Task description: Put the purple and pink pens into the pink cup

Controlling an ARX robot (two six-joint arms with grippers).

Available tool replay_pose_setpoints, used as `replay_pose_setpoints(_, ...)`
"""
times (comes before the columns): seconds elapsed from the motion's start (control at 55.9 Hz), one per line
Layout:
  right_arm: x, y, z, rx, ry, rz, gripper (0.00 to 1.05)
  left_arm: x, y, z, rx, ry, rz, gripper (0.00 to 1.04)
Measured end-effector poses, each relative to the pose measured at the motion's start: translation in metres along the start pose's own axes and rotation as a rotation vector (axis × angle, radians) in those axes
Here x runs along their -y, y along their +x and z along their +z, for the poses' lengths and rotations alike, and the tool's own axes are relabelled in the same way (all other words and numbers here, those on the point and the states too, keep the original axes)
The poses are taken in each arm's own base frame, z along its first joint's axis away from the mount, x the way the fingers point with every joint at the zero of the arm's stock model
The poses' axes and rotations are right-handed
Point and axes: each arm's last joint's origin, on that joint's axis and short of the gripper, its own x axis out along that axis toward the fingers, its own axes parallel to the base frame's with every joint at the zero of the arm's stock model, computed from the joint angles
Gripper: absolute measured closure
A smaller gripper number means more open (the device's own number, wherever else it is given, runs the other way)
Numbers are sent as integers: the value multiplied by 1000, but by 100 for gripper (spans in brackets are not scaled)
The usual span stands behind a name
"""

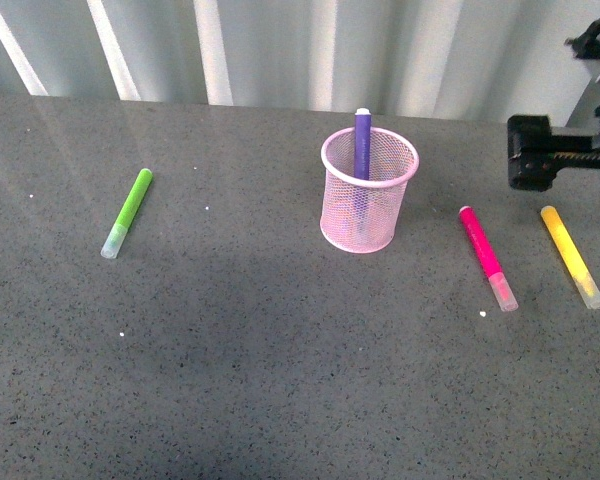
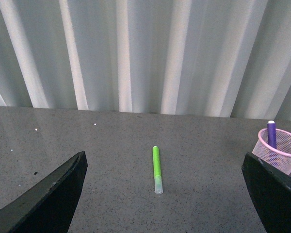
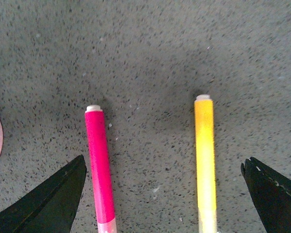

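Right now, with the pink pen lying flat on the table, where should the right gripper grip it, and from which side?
Mid-barrel on the pink pen, from straight above, fingers straddling its width. It lies flat, apart from the yellow pen and pink cup.

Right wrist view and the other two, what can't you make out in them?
Purple pen: front view, lower half blurred behind the mesh of the pink cup.
Pink pen and yellow marker: right wrist view, cap ends cut off by the picture edge.
Right gripper: the front view's edge crops it, so its rear part is unseen there.
Left gripper: outside the front view.
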Motion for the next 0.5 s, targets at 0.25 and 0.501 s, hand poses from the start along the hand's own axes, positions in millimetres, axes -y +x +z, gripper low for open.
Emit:
replay_pose_setpoints(0.25, -13, 25, -7, -54, -24, 29, 7, 0, 0, 0, 0, 0, 0, 7)
replay_pose_setpoints(0.501, -16, 43, -6, -70, -11, 43, 7, 0, 0, 0, 0, 0, 0, 7)
